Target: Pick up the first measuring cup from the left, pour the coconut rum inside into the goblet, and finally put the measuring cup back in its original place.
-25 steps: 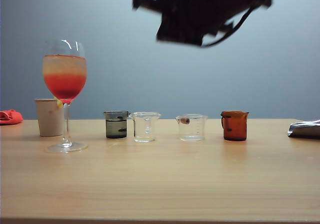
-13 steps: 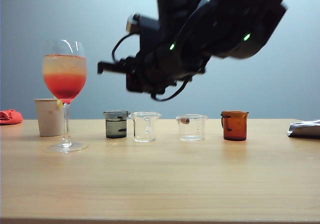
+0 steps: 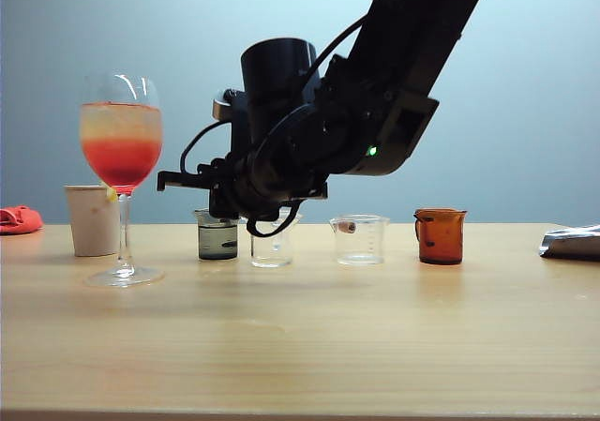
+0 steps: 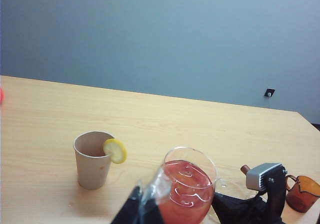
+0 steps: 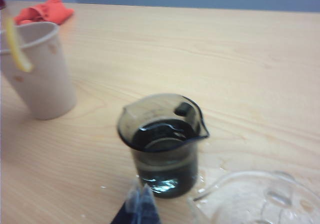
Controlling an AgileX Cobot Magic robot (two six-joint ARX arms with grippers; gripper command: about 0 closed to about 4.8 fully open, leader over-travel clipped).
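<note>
- The dark grey measuring cup [image 3: 217, 234] stands upright on the wooden table [image 3: 300, 346], first from the left in a row of four small cups, between the goblet [image 3: 122, 172] and a clear measuring cup [image 3: 273, 243] just beside it
- The liquid [image 5: 164, 156] inside the dark cup fills well over half of it; its colour cannot be told through the tinted wall
- Right gripper [image 3: 169, 180]: fingers pressed together with nothing between them, pointing nearly level towards the back wall, held just above the dark cup's rim and not touching it
- In the right wrist view the closed fingertips [image 5: 138, 204] sit at the frame edge, near the base of the dark cup [image 5: 164, 143]
- The goblet stands upright, holding a red-to-orange layered drink, with a paper cup [image 3: 92, 219] carrying a lemon slice [image 4: 115, 150] just behind it
- Left gripper [image 4: 142, 204]: tips meet in a narrow point at the frame edge, near the goblet's bowl [image 4: 189, 189]; empty
- Further right: a second clear cup [image 3: 359, 240], then an amber cup [image 3: 440, 235]
- An orange cloth [image 3: 19, 219] lies at the far left edge
</note>
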